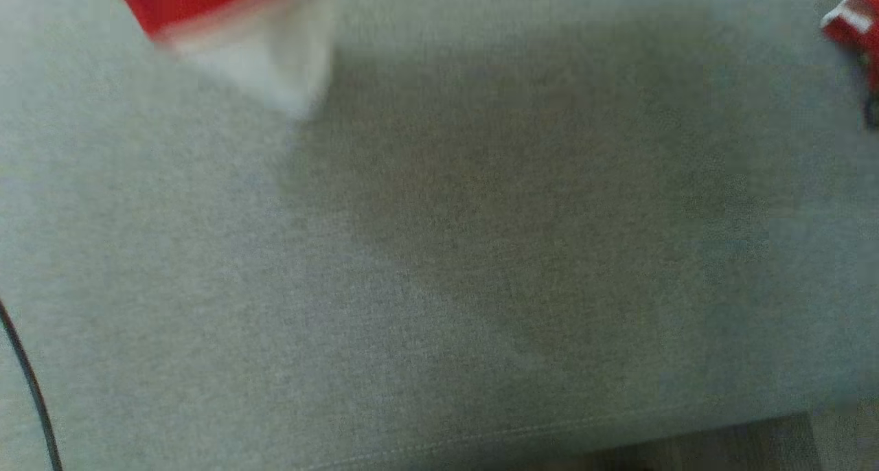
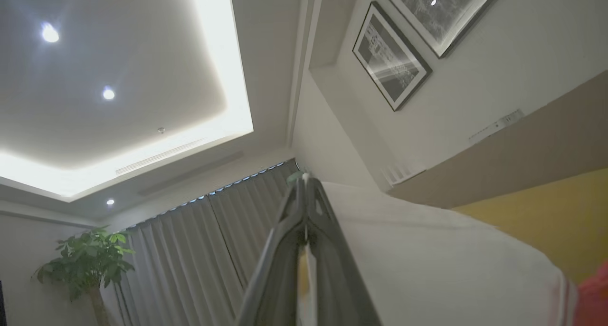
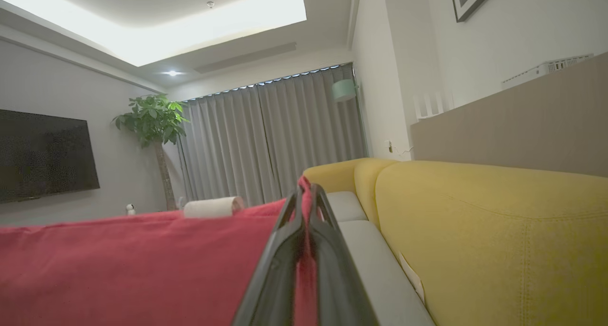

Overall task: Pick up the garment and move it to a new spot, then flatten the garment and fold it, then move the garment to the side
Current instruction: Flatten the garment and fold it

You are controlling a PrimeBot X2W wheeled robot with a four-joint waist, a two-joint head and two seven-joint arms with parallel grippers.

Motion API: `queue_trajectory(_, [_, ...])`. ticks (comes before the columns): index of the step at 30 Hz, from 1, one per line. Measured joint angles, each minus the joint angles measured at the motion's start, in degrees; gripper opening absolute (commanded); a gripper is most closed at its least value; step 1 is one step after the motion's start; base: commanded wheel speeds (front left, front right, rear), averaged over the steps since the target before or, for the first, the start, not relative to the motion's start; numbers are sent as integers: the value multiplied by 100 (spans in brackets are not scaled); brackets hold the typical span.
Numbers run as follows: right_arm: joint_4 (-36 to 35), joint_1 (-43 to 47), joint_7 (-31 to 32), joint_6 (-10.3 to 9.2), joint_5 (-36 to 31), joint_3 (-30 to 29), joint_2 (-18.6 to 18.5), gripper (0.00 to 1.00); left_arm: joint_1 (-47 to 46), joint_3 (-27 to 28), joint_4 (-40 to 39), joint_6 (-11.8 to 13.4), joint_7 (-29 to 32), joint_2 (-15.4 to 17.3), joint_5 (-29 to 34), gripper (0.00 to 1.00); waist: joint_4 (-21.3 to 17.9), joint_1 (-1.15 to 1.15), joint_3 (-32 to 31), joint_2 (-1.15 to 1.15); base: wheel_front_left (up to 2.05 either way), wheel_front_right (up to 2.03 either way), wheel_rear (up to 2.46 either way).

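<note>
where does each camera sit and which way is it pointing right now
Head view: on the head, tilted down at the grey cushion; garment corners at the top edge.
Left wrist view: on the left wrist, aimed up at ceiling and curtain; shut left jaws pinch white garment cloth.
Right wrist view: on the right wrist, aimed level along the yellow sofa, TV on the left; shut right jaws pinch red garment cloth.
Shared: both wrist views catch the curtain and plant.
</note>
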Motion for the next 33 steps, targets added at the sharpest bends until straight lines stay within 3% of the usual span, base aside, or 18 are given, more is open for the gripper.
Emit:
queue_trajectory(6, [480, -461, -483, 0, -125, 396, -180, 0, -148, 213, -677, -47, -18, -124, 97, 0, 44, 0, 663, 0, 0, 0, 0])
queue_trajectory(8, [726, -444, -765, 0, -5, 670, -236, 0, 409, 377, -893, -73, -22, -177, 92, 0, 142, 0, 998, 0, 0, 0, 0])
queue_trajectory(16, [909, -36, -1152, 0, 478, 1125, -401, 0, 2139, 840, -1522, -191, -21, -378, -15, 0, 555, 1, 1374, 0, 0, 0, 0])
queue_trajectory(20, [547, 866, -1163, 0, 869, 1241, -478, 0, 3269, 1201, -2164, -252, -21, -468, -52, 0, 667, 1, 1190, 0, 0, 0, 0])
queue_trajectory(24, [-74, 2032, -1170, 0, 1141, 999, -634, 0, 4792, 1603, -2673, -371, -21, -598, -259, 0, 677, 0, 769, 0, 0, 0, 0])
queue_trajectory(33, [-743, 4740, -1170, 0, 1454, 424, -682, 0, 7851, 1850, -2944, -479, -7, -812, -383, 0, 664, 0, -414, 0, 0, 0, 0])
